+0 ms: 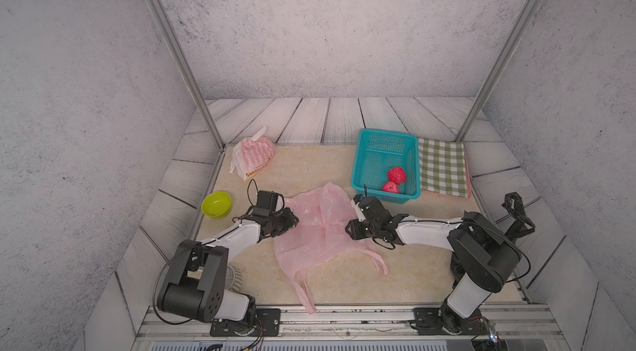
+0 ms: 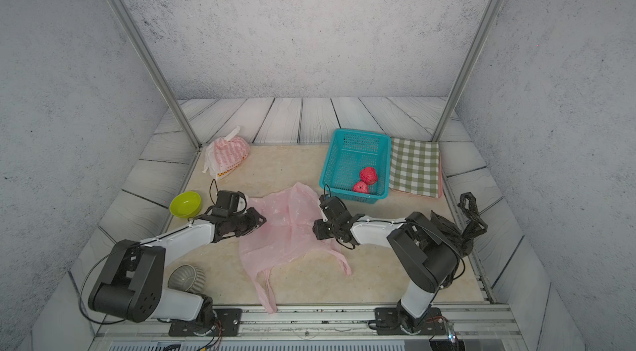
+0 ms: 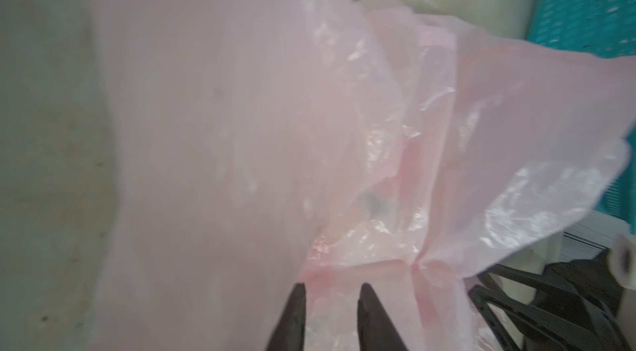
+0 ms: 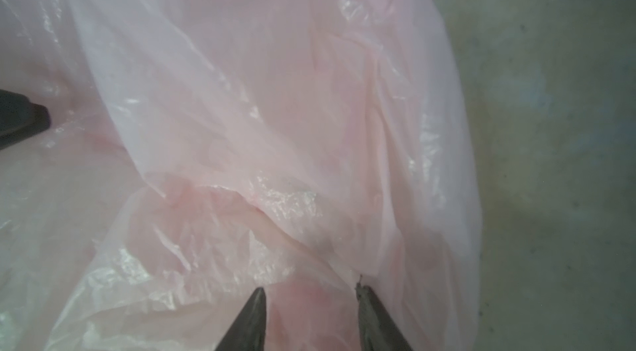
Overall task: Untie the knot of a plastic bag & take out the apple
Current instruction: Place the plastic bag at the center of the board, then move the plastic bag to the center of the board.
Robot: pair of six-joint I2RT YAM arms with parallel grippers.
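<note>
A thin pink plastic bag (image 1: 318, 228) lies flattened in the middle of the table, its two handles (image 1: 304, 292) loose toward the front and no knot in them. My left gripper (image 1: 294, 219) sits at the bag's left edge and my right gripper (image 1: 349, 228) at its right edge. In the left wrist view the left gripper (image 3: 333, 287) is open with pink film lying between the tips. The right gripper (image 4: 311, 289) is open too, over crumpled film. Two red apples (image 1: 396, 174) rest in the teal basket (image 1: 364, 146).
A knotted white-and-pink printed bag (image 1: 254, 156) stands at the back left. A lime green bowl (image 1: 216, 204) is beside my left arm and a grey ribbed bowl (image 2: 187, 277) under it. A green checked cloth (image 1: 442, 166) lies right of the basket, a black bag (image 2: 468, 222) behind my right arm.
</note>
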